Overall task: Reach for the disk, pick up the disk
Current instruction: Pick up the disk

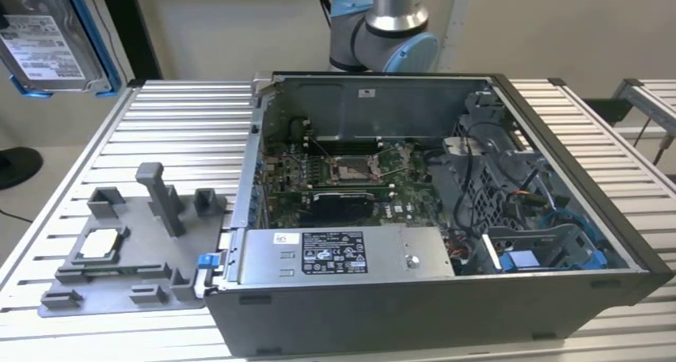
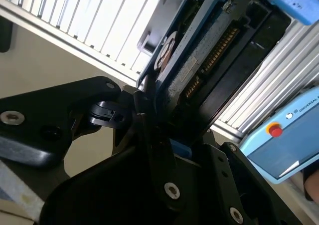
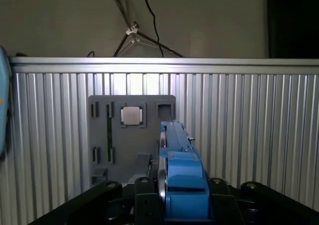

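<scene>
The disk (image 1: 47, 37) hangs high in the air at the exterior view's upper left, beyond the table's edge. It is a silver-grey drive with a white label and a blue carrier frame. In the first wrist view the disk (image 3: 178, 165) appears edge-on, and its blue frame sits between the black fingers of my gripper (image 3: 177, 190). In the second wrist view the disk (image 2: 199, 60) shows its circuit side and connector, and my gripper (image 2: 149, 115) clamps its near end. The gripper is shut on the disk, well above the slatted table (image 3: 249, 115).
An open computer case (image 1: 444, 219) takes up the table's middle and the exterior view's right. A grey fixture plate (image 1: 127, 251) with upright posts and a small white-topped chip (image 1: 103, 241) lies to the case's left. A pendant with a red button (image 2: 284, 140) rests near the table edge.
</scene>
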Robot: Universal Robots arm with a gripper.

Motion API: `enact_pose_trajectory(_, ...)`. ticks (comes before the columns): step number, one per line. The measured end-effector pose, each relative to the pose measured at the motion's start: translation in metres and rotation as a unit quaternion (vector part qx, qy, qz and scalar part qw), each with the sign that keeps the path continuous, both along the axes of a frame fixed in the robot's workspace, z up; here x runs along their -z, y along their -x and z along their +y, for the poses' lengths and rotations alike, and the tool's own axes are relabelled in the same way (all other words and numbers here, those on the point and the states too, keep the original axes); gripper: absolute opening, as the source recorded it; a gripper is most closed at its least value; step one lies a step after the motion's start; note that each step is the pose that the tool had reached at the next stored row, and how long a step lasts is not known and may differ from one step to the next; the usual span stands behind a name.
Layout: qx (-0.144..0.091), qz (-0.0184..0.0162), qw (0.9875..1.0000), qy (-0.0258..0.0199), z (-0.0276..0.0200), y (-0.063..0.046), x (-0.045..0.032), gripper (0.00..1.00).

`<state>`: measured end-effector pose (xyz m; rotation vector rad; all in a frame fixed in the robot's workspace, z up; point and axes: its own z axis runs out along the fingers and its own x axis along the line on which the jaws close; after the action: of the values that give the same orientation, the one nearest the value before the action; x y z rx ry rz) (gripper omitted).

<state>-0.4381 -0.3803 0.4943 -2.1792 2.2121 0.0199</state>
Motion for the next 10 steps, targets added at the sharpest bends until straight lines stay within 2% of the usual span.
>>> enact_pose_trajectory(10,-0.001,-0.0001,1.0000,0.0006,0.0000,0.0000,0.0000,0.00)
